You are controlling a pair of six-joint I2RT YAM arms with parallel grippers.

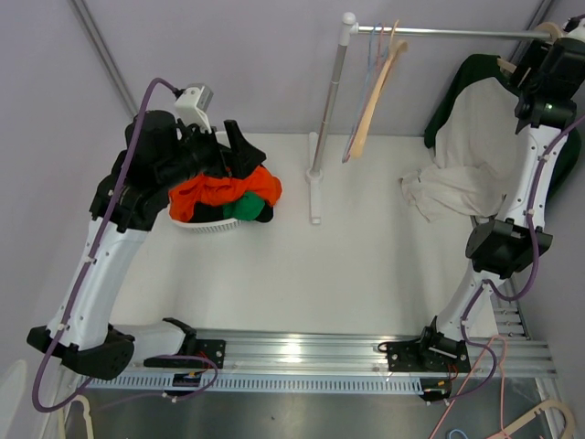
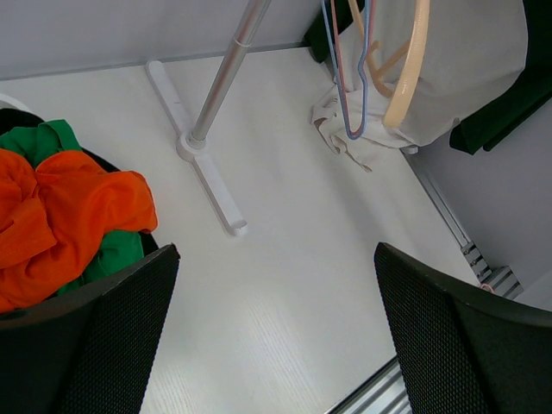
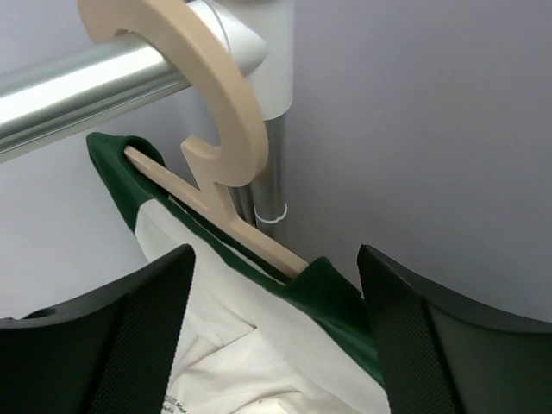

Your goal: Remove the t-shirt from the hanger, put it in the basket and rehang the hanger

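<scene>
White-and-green t-shirt (image 1: 462,137) hangs on a wooden hanger (image 3: 226,129) hooked over the rail (image 1: 457,33) at two o'clock, its lower folds crumpled on the surface (image 1: 347,265). Up there the right claw (image 3: 274,276) is released, its fingers spread either side of the hanger's neck and collar. At ten o'clock the left claw (image 2: 276,276) is likewise released, above the basket (image 1: 206,226) of orange and green clothes (image 1: 224,192).

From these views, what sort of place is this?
Probably a lab test cell set up for laundry handling: plain white table, a clothes rail with a t-shirt on a hanger, a basket of clothes.
</scene>
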